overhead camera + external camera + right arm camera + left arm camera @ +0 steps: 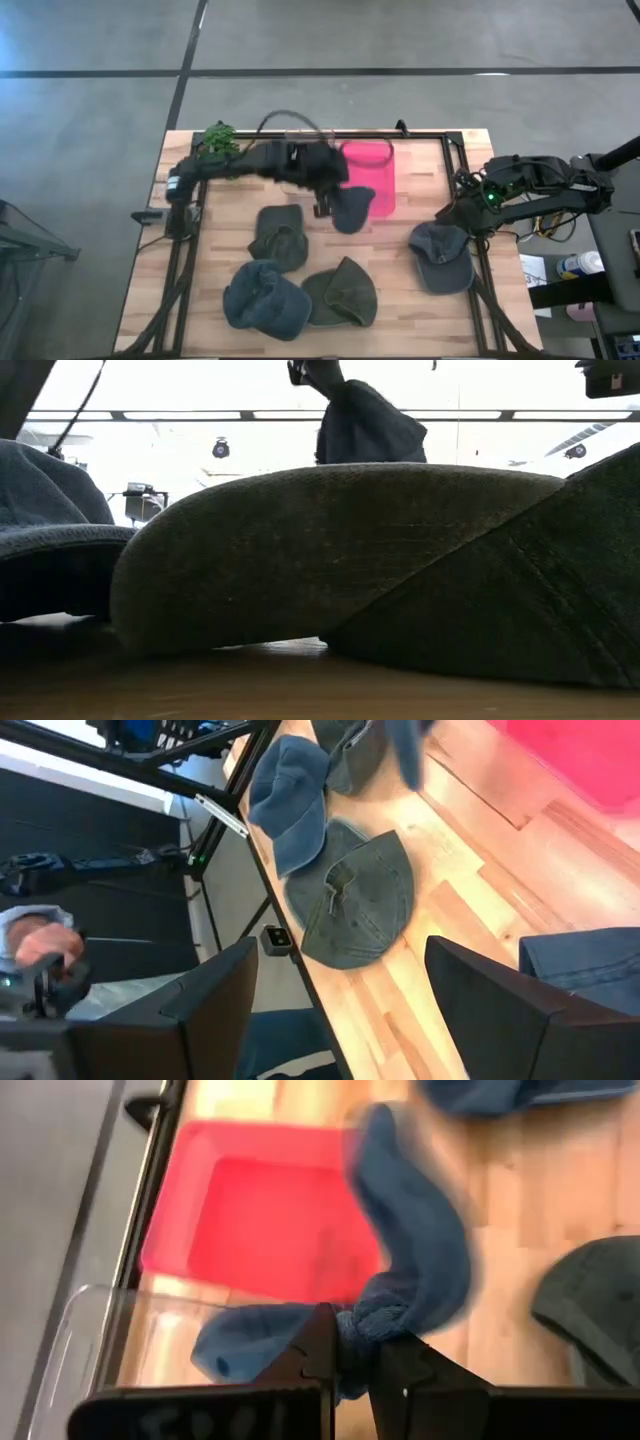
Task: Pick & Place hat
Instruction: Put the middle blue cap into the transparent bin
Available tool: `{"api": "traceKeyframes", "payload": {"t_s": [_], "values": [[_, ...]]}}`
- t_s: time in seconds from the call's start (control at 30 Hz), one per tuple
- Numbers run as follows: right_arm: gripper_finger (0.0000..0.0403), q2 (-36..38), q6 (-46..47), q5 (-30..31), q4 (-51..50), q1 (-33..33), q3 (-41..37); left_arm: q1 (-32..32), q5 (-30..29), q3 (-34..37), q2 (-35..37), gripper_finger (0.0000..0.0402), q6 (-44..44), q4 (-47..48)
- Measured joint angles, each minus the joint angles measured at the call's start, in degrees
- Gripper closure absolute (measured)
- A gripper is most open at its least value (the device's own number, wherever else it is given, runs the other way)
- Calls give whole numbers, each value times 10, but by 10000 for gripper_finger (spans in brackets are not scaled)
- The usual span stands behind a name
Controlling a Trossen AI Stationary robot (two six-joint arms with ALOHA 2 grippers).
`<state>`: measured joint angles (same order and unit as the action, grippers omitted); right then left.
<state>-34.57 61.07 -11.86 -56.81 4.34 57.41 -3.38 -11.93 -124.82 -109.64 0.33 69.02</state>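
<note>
The table (pixel 400 330) is pale wood in planks, smooth with a slight sheen, edged by a dark metal frame (pixel 178 270). The red bin (pixel 372 172) looks like smooth, slightly glossy plastic. The hat (pixel 415 1270) pinched in the left gripper (pixel 350 1355) is soft, matt blue cloth that folds limply. The 4 hats lying on the table are matt woven cloth; the green one (pixel 330 550) nearest the low camera shows a coarse, faintly fuzzy weave and stitched seams. The grippers' fingers (pixel 215 995) seem to be matt dark plastic.
</note>
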Motion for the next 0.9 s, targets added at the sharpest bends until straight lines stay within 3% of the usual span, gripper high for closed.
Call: {"api": "traceKeyframes", "payload": {"t_s": [0.17,0.33,0.43,0.7,0.9], "values": [[131,0,-15,0,0,0,0,-90,38,-102,-39,375,24,69],[140,4,-37,0,-2,0,-1,-158,88,-60,14,375,-4,62],[145,5,-50,0,-4,0,-2,-185,54,-60,23,375,13,74],[152,3,-61,4,-3,0,-7,-229,27,-47,-1,375,108,144],[156,4,-61,5,-4,0,-15,-225,73,32,-29,375,133,148]]}}
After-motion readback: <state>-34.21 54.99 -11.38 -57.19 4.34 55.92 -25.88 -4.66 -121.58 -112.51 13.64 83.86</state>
